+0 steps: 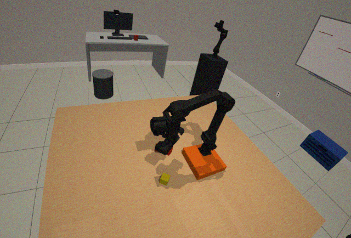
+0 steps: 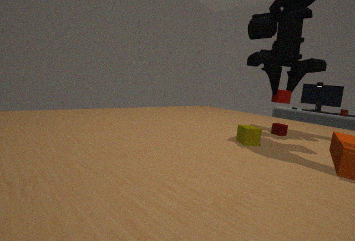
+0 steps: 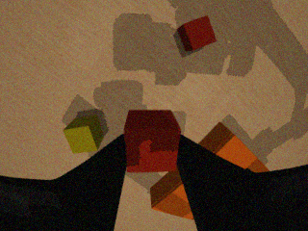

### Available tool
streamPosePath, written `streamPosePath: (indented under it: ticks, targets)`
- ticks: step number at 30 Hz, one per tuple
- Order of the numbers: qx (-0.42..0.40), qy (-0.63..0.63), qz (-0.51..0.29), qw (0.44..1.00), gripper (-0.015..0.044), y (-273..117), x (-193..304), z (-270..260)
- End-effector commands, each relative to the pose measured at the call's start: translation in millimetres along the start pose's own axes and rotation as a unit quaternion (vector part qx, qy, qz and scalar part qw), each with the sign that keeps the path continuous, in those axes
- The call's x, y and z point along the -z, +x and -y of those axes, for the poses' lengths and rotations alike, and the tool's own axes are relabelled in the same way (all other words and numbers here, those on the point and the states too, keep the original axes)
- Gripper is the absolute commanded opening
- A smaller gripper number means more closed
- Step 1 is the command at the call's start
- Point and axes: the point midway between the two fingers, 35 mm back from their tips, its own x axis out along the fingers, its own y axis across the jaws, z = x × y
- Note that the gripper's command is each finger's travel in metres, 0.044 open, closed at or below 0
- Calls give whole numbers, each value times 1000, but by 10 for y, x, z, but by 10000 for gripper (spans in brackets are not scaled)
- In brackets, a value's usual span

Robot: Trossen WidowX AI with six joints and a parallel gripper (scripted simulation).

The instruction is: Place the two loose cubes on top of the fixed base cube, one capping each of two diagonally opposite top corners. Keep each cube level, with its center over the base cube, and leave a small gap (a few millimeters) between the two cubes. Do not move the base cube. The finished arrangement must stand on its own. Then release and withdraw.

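My gripper [image 2: 282, 92] [image 3: 150, 139] is shut on a red cube [image 2: 281, 98] [image 3: 151, 121] and holds it well above the table, roughly level. In the top view the black fingers mostly hide this cube. The other red cube [image 2: 279, 129] [image 3: 198, 34] rests on the table; in the top view it is almost wholly behind the gripper. The yellow cube [image 1: 164, 179] [image 2: 248, 135] [image 3: 82, 140], apparently the base cube, sits on the table with nothing on its top. In the wrist view it lies left of the held cube.
The orange block [image 1: 195, 160] [image 2: 344, 155] [image 3: 241, 151] under the arm's mount stands on the wooden table top [image 1: 98, 187] [image 2: 128, 175], right of the yellow cube in the top and exterior views. Arm shadows fall around the cubes. A desk, bin and second arm stand beyond the table.
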Motion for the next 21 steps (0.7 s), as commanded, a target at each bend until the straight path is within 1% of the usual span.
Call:
streamPosePath:
  ticks: [1, 11, 21]
  targets:
    - [-3, -51, 4, 999, 105, 1, 1, -131]
    - [-4, -179, 4, 984, 105, 73, 79, -405]
    - [-5, -304, 4, 953, 105, 158, 191, -677]
